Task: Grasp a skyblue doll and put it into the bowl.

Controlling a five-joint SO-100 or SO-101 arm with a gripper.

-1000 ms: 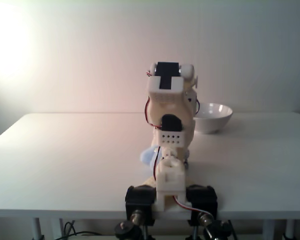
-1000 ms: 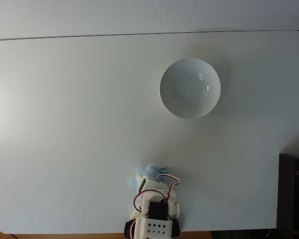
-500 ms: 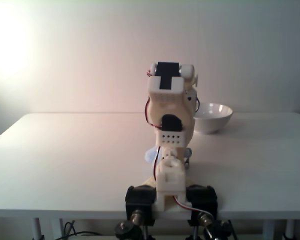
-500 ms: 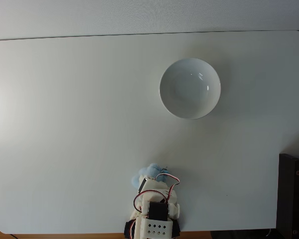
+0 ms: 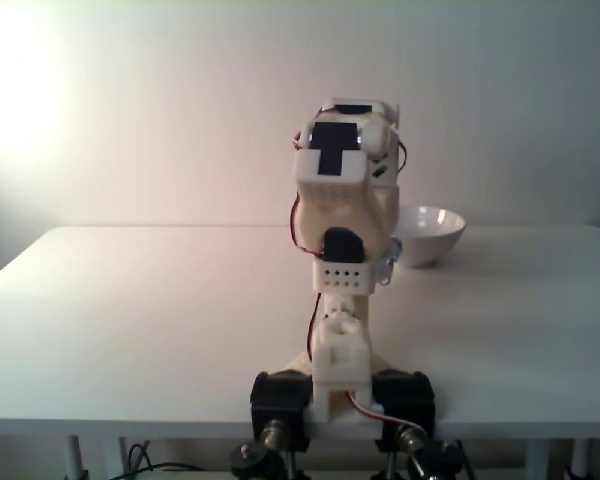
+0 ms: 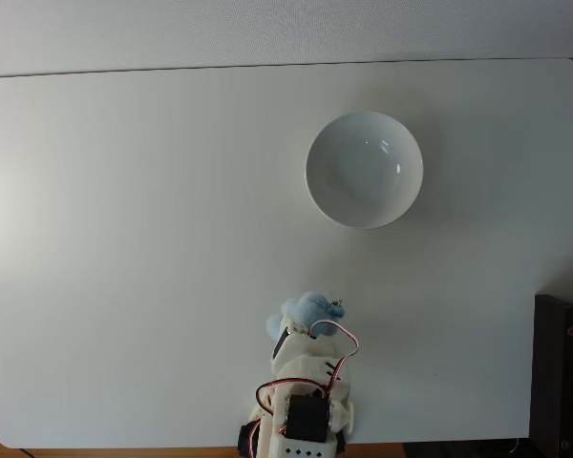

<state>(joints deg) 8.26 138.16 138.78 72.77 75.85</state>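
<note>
Overhead-looking fixed view: one skyblue doll (image 6: 304,310), one bowl (image 6: 364,169), apparently empty.

The cream-white arm (image 5: 342,215) stands folded over its base (image 5: 340,395) at the near table edge, seen from behind in a fixed view, its black servo faces turned to the camera and red wires (image 5: 300,225) looping down one side. In a fixed view from above, the arm (image 6: 310,382) reaches a short way out from the bottom edge, leaning slightly right, a red cable (image 6: 336,329) arching over the wrist. The gripper (image 6: 310,313) at its tip is closed around the skyblue doll (image 6: 304,309), whose fuzz hides both fingers.
</note>
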